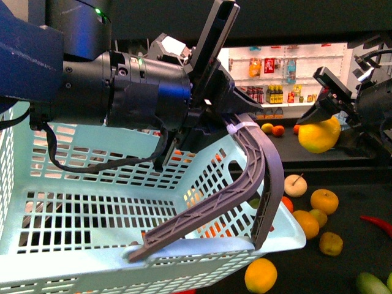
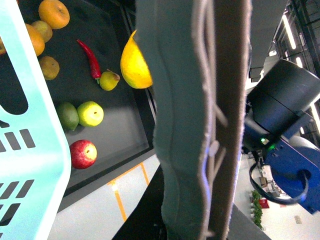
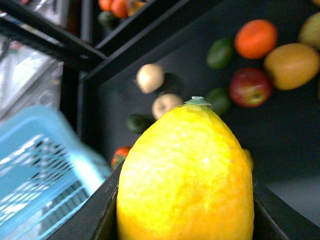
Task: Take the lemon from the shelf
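Note:
My right gripper (image 1: 327,119) is shut on the lemon (image 1: 318,136), a bright yellow oval fruit, and holds it in the air above the shelf's dark tray (image 1: 349,202). In the right wrist view the lemon (image 3: 186,175) fills the space between the two black fingers. It also shows in the left wrist view (image 2: 134,62), behind the handle. My left gripper (image 1: 211,101) is shut on the grey basket handle (image 1: 257,165) of the pale blue basket (image 1: 92,202). In the left wrist view the handle (image 2: 195,120) fills the middle.
Oranges (image 1: 323,201), a pale apple (image 1: 295,184) and a red chilli (image 1: 376,223) lie on the black tray right of the basket. An orange (image 1: 260,274) lies below the basket's corner. White store shelving with bottles (image 1: 269,76) stands far behind.

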`<state>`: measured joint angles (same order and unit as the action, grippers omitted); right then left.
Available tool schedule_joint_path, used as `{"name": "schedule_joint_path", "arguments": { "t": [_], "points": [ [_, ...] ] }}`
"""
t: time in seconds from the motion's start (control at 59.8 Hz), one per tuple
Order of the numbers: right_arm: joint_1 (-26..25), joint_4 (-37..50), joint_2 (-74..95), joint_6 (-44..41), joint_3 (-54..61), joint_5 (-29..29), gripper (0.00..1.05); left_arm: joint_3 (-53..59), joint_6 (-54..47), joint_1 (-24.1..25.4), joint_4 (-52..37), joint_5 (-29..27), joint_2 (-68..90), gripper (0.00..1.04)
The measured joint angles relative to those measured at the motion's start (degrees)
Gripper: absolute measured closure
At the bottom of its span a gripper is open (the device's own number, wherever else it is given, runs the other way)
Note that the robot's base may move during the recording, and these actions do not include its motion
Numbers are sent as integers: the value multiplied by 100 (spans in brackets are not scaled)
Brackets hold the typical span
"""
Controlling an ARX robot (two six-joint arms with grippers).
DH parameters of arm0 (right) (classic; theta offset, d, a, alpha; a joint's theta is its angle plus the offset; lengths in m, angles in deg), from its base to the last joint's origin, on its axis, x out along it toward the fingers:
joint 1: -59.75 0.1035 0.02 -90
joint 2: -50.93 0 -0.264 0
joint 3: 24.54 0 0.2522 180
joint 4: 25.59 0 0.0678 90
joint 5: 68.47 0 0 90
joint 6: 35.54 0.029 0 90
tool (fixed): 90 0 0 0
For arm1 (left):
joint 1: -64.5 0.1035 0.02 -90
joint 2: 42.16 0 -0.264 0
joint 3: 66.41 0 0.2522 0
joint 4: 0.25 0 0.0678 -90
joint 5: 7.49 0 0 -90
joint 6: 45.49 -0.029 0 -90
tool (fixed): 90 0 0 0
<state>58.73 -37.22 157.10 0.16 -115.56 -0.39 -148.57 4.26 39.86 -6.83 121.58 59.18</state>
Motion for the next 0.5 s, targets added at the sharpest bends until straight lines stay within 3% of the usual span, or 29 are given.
{"name": "schedule_joint_path", "arguments": {
  "t": [0.117, 0.502],
  "points": [
    [289, -9, -267, 61, 232, -315, 54, 0, -2, 0, 0, 0, 0, 95],
    [1156, 59, -369, 201, 848, -387, 54, 0, -9, 2, 15, -17, 0, 95]
  ]
}}
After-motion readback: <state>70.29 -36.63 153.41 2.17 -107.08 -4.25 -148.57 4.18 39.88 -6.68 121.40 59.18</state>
